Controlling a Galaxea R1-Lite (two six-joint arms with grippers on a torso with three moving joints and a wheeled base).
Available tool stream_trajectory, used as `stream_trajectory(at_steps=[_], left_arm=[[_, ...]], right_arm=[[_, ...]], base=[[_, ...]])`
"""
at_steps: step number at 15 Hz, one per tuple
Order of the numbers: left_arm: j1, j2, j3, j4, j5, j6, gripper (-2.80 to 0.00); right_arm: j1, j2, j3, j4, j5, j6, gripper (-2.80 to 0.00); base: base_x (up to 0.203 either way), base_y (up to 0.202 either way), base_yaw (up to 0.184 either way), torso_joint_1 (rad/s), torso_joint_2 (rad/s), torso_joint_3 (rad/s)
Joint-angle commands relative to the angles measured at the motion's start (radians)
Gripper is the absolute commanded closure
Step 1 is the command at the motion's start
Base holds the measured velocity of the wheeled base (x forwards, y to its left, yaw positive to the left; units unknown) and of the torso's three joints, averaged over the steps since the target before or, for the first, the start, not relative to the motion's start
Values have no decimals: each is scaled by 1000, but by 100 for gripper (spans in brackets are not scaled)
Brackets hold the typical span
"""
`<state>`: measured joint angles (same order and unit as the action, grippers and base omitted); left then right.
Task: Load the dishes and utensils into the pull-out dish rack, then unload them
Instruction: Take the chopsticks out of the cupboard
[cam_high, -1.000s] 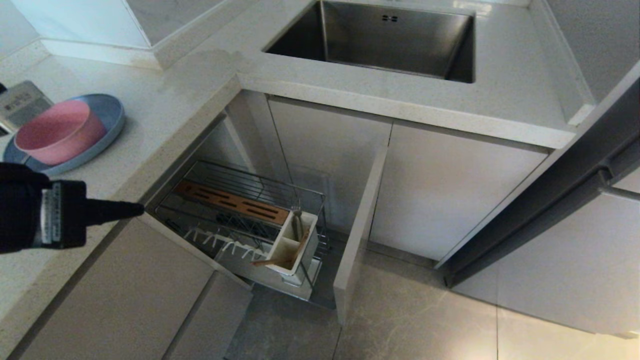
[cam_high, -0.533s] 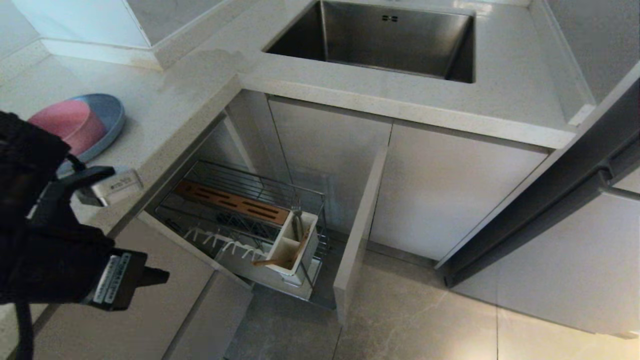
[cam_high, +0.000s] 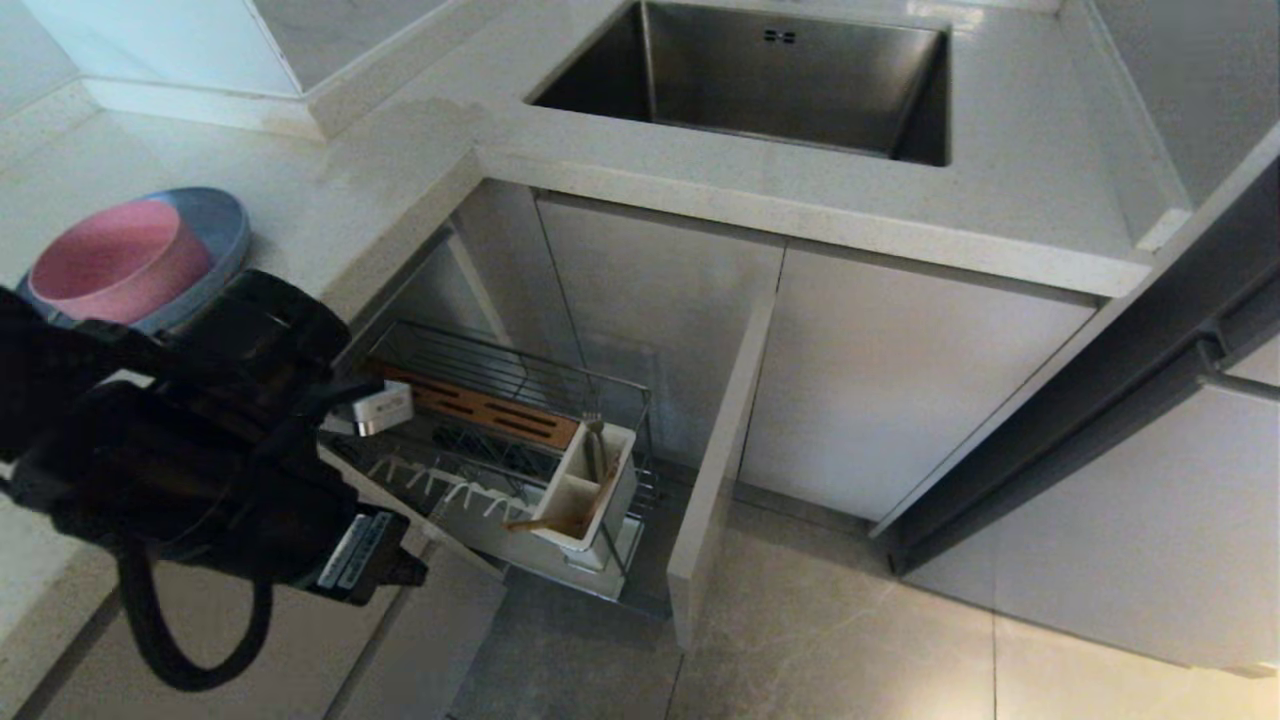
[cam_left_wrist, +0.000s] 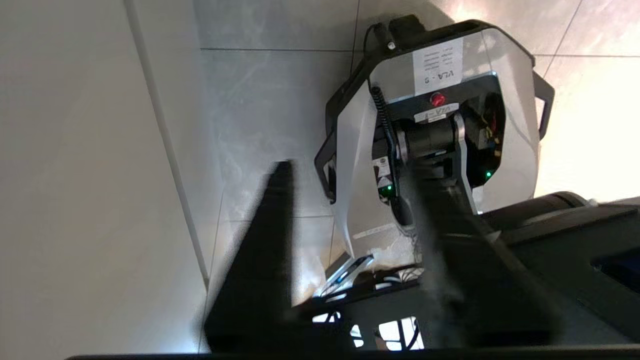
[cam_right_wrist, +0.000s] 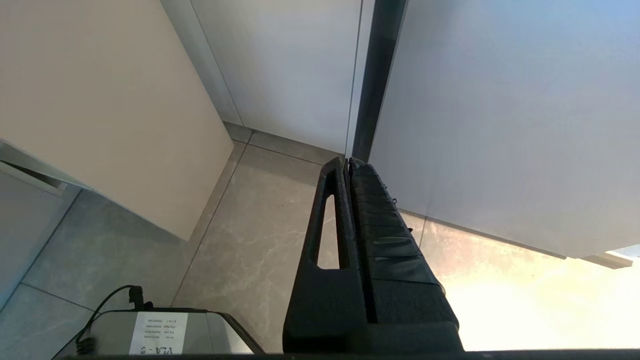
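**Left arm low beside the rack, dishes on the table**

The left arm filled the lower left of the head view as a dark mass that hid the near corner of the rack (cam_high: 500, 400) and the cabinet front below the table (cam_high: 330, 200). From there its fingers could not be made out. In the left wrist view the left gripper (cam_left_wrist: 350, 200) showed two blurred dark fingers (cam_left_wrist: 265, 240) standing apart with nothing between them, pointing down at the floor tiles and the robot's base (cam_left_wrist: 435, 125).

The bowl (cam_high: 115, 262) sat on the plate (cam_high: 215, 225) at the table's left end; the arm cut off the plate's near edge. The rack stood pulled out under the table. Its utensil box (cam_high: 585, 490) held the chopsticks (cam_high: 560, 518), leaning in the near compartment, and the fork (cam_high: 593, 440), upright in the far one. The spoon could not be picked out.

The right gripper (cam_right_wrist: 348, 165) appeared only in its own wrist view, fingers pressed together and empty, hanging over floor tiles near a cabinet door. The sink (cam_high: 760, 80) lay at the table's far side.
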<state>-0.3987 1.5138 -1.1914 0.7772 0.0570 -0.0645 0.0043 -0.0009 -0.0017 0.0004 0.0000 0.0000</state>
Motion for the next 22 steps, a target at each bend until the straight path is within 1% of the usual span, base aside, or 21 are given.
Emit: stream_trajectory(at_steps=[1,4,12,16,22], left_arm=[[0,88,-44,11,2,1,-280],[0,187,-118,46,3,18,-280],[-1,407,-255,47,3,21,-280],[0,492,-295,45,3,12,-280],[26,596,-375,33,4,-18,-280]], right_arm=[[0,1,0,0,0,0,0],[0,1,0,1,0,0,0],[0,1,0,1,0,0,0],[0,1,0,0,0,0,0],[0,1,0,1,0,0,0]], base=[[0,0,0,0,0,0],[0,0,0,0,0,0],[0,0,0,0,0,0],[0,0,0,0,0,0],[0,0,0,0,0,0]])
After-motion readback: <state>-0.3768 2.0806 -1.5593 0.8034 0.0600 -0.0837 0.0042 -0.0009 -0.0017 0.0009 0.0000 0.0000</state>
